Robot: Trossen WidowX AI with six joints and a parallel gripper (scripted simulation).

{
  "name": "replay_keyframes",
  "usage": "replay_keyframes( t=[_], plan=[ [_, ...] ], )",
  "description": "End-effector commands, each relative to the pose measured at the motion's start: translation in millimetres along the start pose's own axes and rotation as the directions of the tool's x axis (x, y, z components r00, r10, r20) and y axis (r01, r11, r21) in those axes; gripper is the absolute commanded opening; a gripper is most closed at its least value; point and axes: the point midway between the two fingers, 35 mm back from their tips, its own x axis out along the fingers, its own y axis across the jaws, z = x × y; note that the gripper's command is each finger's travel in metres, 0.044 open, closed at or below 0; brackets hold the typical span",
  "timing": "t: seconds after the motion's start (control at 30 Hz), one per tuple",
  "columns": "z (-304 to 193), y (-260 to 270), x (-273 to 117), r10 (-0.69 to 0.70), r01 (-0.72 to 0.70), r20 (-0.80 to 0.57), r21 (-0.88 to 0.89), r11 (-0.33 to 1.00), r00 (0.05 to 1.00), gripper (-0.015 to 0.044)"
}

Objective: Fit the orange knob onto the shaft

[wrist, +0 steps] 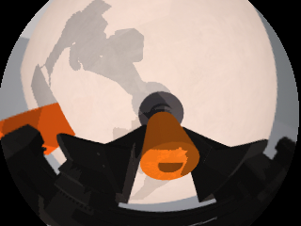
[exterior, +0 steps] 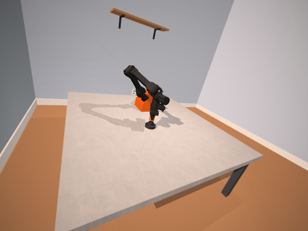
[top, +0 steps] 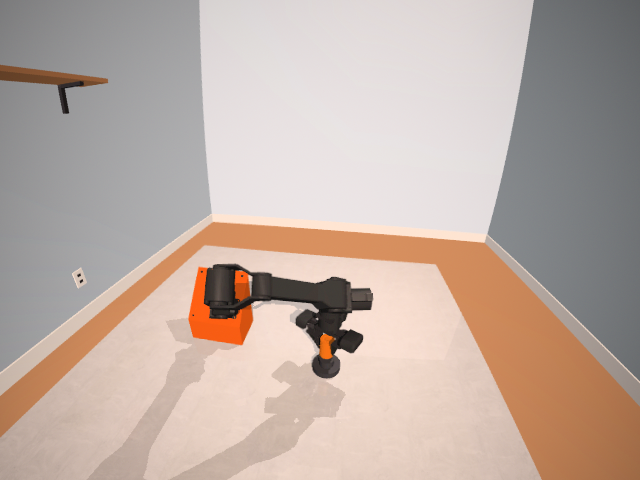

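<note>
The orange knob (top: 325,348) (exterior: 150,119) (wrist: 162,129) is held upright or nearly so over the round dark pedestal (top: 334,369) (exterior: 150,127) (wrist: 177,104). My gripper (top: 327,339) (exterior: 152,117) (wrist: 164,130) points down and is shut on the knob, one finger on each side. The knob's lower end is at the dark raised part in the middle of the pedestal, above the wide base disc. Whether the shaft tip is inside the hole cannot be told. The knob's top face shows a D-shaped opening in the wrist view. The shaft's flat side is hidden.
The orange box (top: 217,329) (exterior: 141,105) (wrist: 58,124) at the arm's base stands behind and to the left of the pedestal in the top view. The grey table (top: 413,413) (exterior: 111,161) carries the arm's shadows. A wooden shelf (top: 51,75) (exterior: 139,19) is on the wall.
</note>
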Motion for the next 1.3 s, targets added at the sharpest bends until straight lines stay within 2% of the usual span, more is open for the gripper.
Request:
replay_keyframes(
  t=[0.0, 0.23, 1.27],
  plan=[
    [0.8, 0.5, -3.3, -0.004, 0.004, 0.005, -0.006, 1.000, 1.000, 0.0000],
    [1.1, -0.7, -3.3, -0.004, 0.005, 0.005, -0.205, 0.979, 1.000, 0.0000],
    [2.2, -8.7, -2.8, -0.004, 0.005, 0.005, -0.205, 0.979, 1.000, 0.0000]
  ],
)
